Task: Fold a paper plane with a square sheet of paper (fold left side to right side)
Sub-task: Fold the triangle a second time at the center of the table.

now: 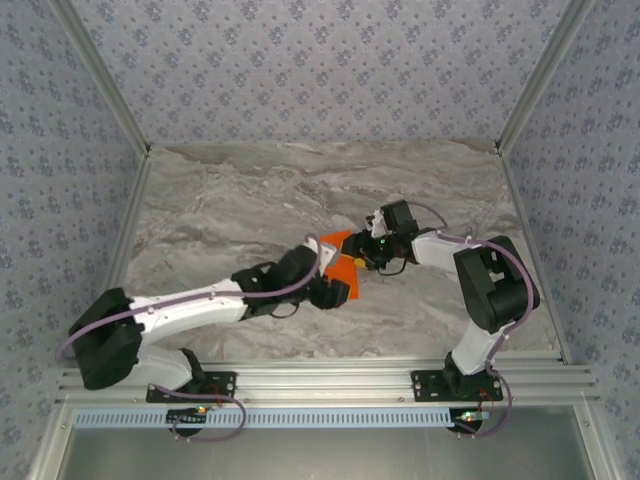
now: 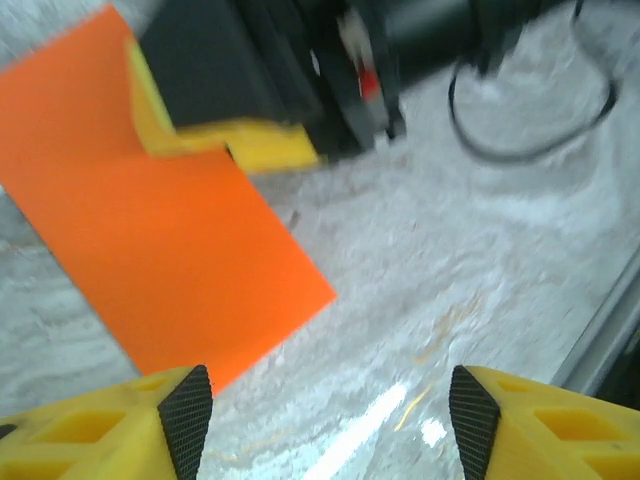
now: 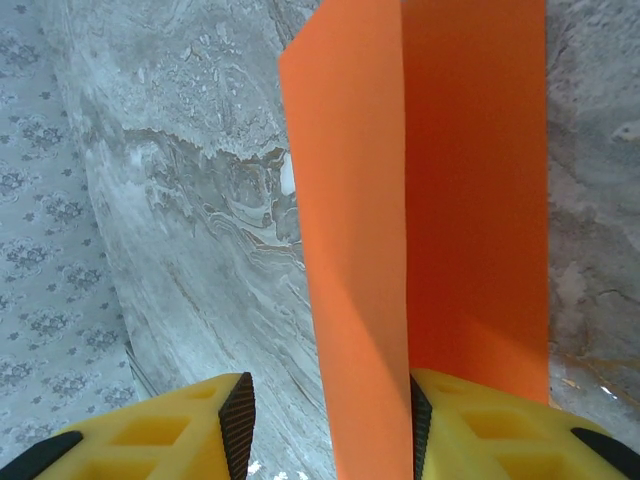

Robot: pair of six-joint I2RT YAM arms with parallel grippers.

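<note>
From above, the paper (image 1: 343,270) is largely covered by the left pincer (image 1: 333,291) and right pincer (image 1: 364,260); its folds are too small to tell. In the left wrist view the right pincer is blurred and cut by the top edge, its finger (image 2: 262,148) hiding part of the paper, whose left corner runs off frame. The right wrist view cuts off the paper's far end.

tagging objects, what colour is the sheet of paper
The sheet of paper is plain bright orange, clearest in the right wrist view.
</note>
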